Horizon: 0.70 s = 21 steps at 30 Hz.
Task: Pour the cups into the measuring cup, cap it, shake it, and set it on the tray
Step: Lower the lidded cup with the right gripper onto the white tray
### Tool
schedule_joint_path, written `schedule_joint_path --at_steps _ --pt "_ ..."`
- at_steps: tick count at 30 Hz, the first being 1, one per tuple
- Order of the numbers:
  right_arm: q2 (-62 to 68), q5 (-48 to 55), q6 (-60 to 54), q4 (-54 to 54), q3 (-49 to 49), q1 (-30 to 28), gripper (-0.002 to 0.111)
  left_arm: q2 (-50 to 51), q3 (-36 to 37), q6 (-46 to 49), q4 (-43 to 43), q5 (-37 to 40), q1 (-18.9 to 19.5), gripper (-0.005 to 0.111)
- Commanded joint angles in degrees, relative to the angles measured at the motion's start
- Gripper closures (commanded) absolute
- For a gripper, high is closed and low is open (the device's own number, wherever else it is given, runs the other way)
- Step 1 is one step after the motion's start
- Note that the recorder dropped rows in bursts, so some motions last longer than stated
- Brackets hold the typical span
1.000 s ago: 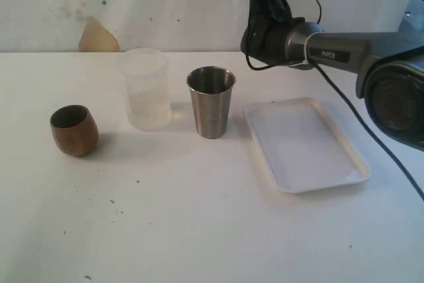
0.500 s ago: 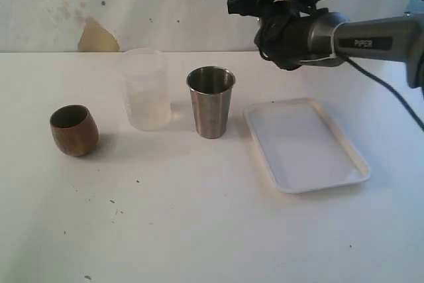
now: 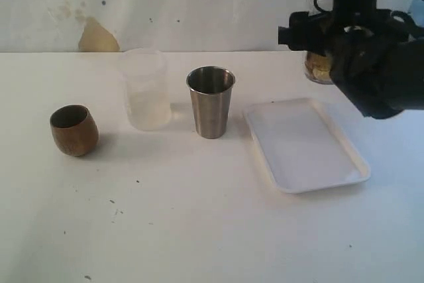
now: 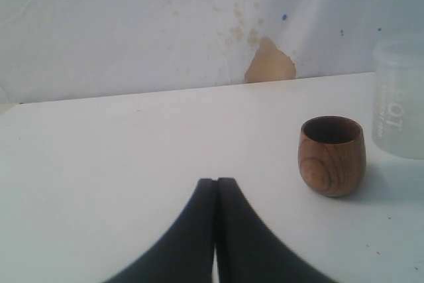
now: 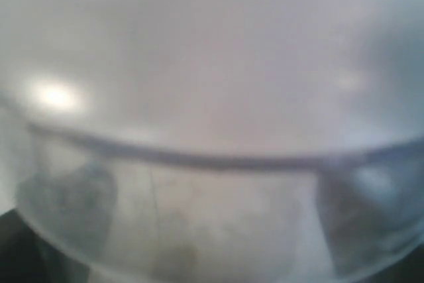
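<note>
The left gripper (image 4: 216, 193) is closed on nothing, near the wooden cup (image 3: 74, 130), whose dark inside I cannot read. Next stand the frosted cup (image 3: 146, 89) and the steel tumbler (image 3: 211, 102), contents unclear, then the tray (image 3: 305, 144). The right gripper (image 3: 334, 31) clamps the measuring cup (image 3: 318, 65), which has golden-brown pieces at its bottom and is raised beyond the tray's far edge. A second ago this arm was behind the tumbler, and the cups have not moved.
</note>
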Motion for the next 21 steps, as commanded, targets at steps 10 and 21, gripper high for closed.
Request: schedule_joint_path --at_steps 10,21 --pt "1.42 -4.38 13.87 -19.88 9.82 -0.67 0.108 -0.27 0.36 -0.08 0.43 -0.75 0.08 0.107" --pt "10.47 -11.87 16.59 -28.82 9.82 -0.67 0.108 -0.27 0.36 -0.08 0.43 -0.75 0.08 0.107"
